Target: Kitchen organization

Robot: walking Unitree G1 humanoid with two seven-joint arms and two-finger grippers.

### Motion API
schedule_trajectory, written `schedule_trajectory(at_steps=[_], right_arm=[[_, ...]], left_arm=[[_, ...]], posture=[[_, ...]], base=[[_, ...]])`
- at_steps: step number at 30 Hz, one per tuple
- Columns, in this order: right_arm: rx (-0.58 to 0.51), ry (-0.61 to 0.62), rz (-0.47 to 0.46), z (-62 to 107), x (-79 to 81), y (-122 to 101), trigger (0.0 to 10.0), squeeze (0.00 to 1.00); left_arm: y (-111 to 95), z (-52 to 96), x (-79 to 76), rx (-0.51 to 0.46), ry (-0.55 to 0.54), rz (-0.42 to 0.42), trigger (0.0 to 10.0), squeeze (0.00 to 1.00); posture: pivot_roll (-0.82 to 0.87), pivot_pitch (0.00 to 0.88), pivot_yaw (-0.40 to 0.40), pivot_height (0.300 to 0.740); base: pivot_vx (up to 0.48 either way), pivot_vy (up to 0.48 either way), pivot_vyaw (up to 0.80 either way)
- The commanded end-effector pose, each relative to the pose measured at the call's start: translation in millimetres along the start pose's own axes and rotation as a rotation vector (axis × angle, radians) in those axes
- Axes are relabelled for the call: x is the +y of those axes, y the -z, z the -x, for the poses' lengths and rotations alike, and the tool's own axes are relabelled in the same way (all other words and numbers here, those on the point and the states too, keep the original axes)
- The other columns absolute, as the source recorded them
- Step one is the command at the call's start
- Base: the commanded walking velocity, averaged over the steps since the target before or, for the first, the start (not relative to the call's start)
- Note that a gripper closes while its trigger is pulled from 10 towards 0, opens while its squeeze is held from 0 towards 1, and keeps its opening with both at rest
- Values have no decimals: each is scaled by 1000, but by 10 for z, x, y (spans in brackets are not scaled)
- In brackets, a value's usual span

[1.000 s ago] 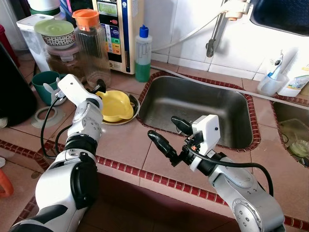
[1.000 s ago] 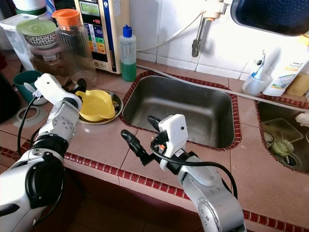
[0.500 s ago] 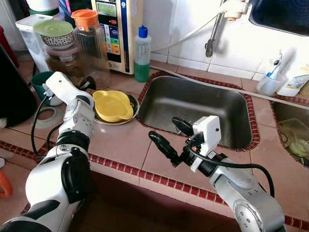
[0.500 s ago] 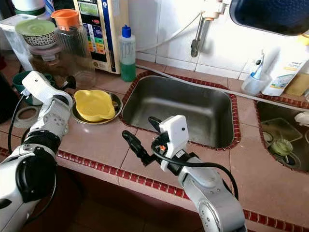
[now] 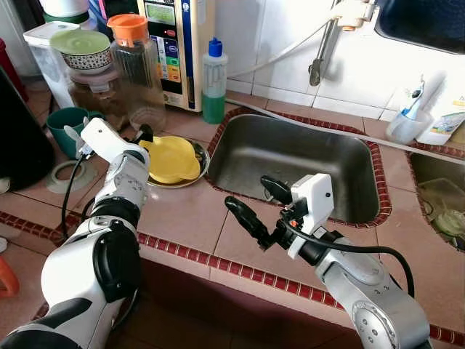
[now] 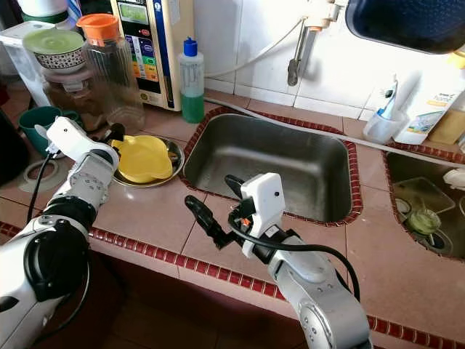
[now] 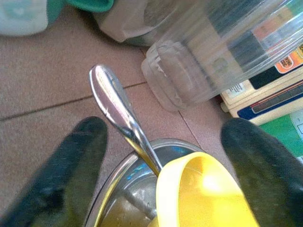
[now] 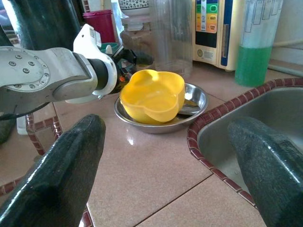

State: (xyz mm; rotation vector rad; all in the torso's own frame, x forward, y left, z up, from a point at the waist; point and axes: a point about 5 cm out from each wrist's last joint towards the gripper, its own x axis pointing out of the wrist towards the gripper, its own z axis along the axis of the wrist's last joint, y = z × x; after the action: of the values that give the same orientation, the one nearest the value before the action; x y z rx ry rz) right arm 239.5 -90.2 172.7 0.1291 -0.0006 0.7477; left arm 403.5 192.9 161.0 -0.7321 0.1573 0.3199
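A yellow bowl (image 5: 171, 158) lies in a shallow steel dish (image 5: 201, 167) on the tiled counter, left of the sink. A metal spoon handle (image 7: 115, 106) sticks out of the dish from under the bowl. My left gripper (image 5: 144, 134) is at the bowl's left rim, open; in the left wrist view its fingers (image 7: 75, 161) stand on either side of the handle without touching it. My right gripper (image 5: 247, 192) hovers open over the counter in front of the sink, holding nothing, and points toward the bowl (image 8: 152, 96).
The steel sink (image 5: 298, 156) is right of the dish. A clear jug with an orange lid (image 5: 138, 69), a green soap bottle (image 5: 214, 80), a wall appliance (image 5: 174, 43) and a teal mug (image 5: 64, 128) crowd the back left. A second basin (image 5: 439, 196) lies far right.
My left gripper, which had drawn back to the left half a second ago, has come back in to the bowl's left rim. The right gripper has stayed almost still.
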Motion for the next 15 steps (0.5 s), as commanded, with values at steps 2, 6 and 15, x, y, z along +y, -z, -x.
schedule_trajectory(at_steps=[2,6,15], right_arm=[[-16,4,9,23,5,-51,10000,949],[-15,6,9,24,4,-50,10000,949],[-16,5,9,23,2,-52,10000,953]], left_arm=[[-4,-3,-65,17,18,33,0,0],[-2,-5,-60,29,19,80,0,0],[-15,-7,-66,32,29,101,0,0]], posture=[[38,0,-11,740],[36,0,-9,740],[38,0,-10,740]], base=[[0,0,0],[0,0,0],[0,0,0]])
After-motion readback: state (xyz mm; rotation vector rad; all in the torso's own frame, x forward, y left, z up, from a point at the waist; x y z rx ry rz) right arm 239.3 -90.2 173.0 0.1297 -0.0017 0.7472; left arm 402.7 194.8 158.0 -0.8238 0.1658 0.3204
